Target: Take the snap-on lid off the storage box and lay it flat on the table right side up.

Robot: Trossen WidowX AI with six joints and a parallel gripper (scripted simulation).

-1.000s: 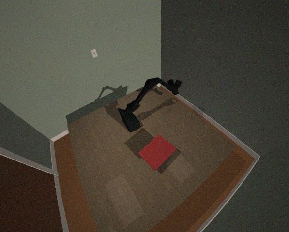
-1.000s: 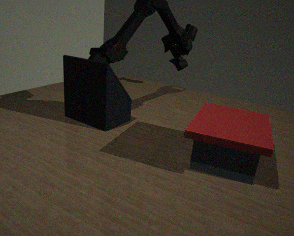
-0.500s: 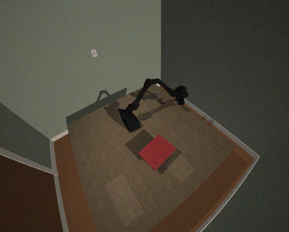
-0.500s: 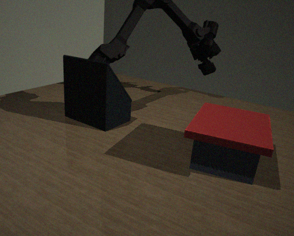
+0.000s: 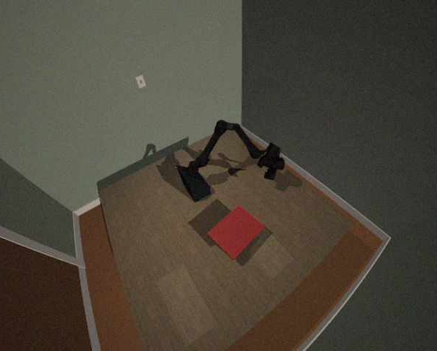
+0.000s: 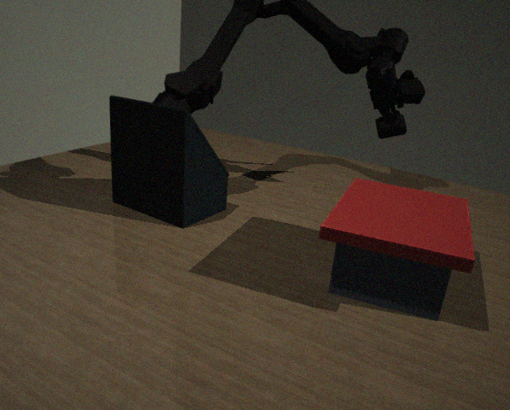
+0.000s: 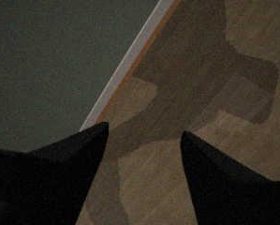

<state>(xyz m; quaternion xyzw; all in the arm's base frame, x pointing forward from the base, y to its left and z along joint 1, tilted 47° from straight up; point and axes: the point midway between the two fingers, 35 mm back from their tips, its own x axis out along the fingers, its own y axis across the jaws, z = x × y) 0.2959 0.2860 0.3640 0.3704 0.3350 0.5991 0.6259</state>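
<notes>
The red square lid [image 5: 236, 231] [image 6: 405, 216] lies level on top of the dark blue storage box [image 6: 387, 280], right side up, and its rim stands out past the box walls. The box stands on the table; the lid hides it in the top view. My gripper [image 5: 270, 174] [image 6: 390, 126] [image 7: 145, 133] is partly open with nothing between the fingers. It hangs in the air, well above the table and away from the lid, on the side toward the dark wall. Neither lid nor box shows in the wrist view.
The arm's dark wedge-shaped base [image 5: 196, 186] [image 6: 149, 161] stands on the wooden table [image 5: 143, 227] [image 6: 114, 335], to the left of the box in the exterior view. The dark wall [image 5: 347, 94] [image 6: 475, 88] [image 7: 51, 61] rises beyond the table edge, behind the gripper.
</notes>
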